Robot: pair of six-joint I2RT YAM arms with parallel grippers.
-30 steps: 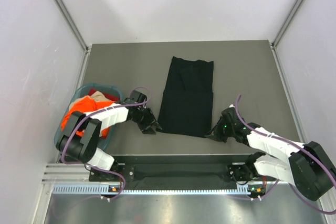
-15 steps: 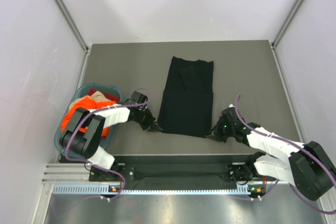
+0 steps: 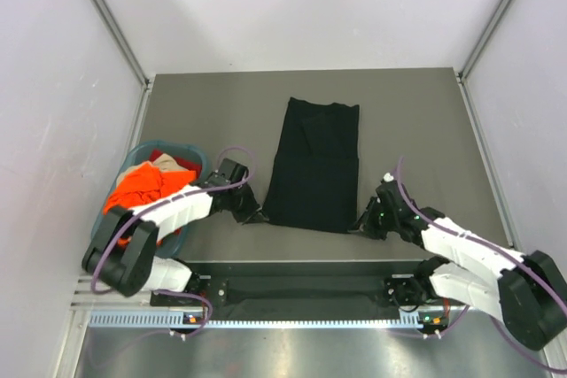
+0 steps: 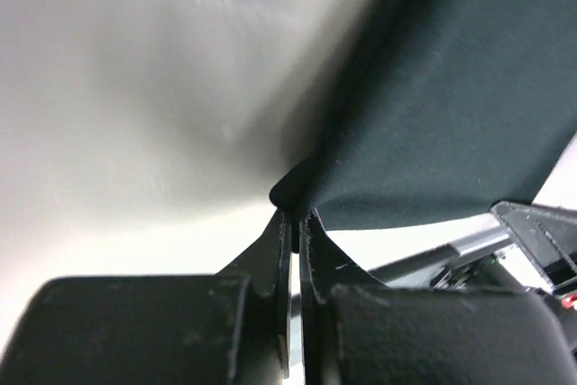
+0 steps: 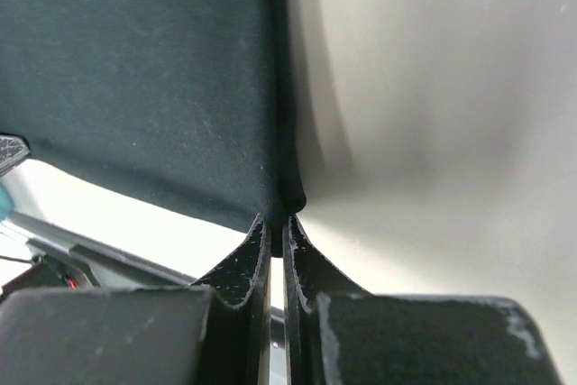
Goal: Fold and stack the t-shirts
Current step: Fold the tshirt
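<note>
Our left tool (image 3: 256, 215) has just clamped shut on the near-left corner of the black t-shirt (image 3: 314, 161). A second ago its jaws stood wide beside that hem; now the left wrist view shows them pinching a small bunched tip of dark cloth. Our right tool (image 3: 366, 222) stays clenched on the near-right corner, as it was. The shirt lies flat as a long folded strip in the middle of the surface (image 3: 416, 121), running from near to far, with both near corners now held. We judge that this sets up the next fold: with both corners gripped, we can lift the near hem and carry it toward the far edge. The orange t-shirt (image 3: 140, 185) sits crumpled in the teal basket (image 3: 174, 143) at the left, not yet folded.
</note>
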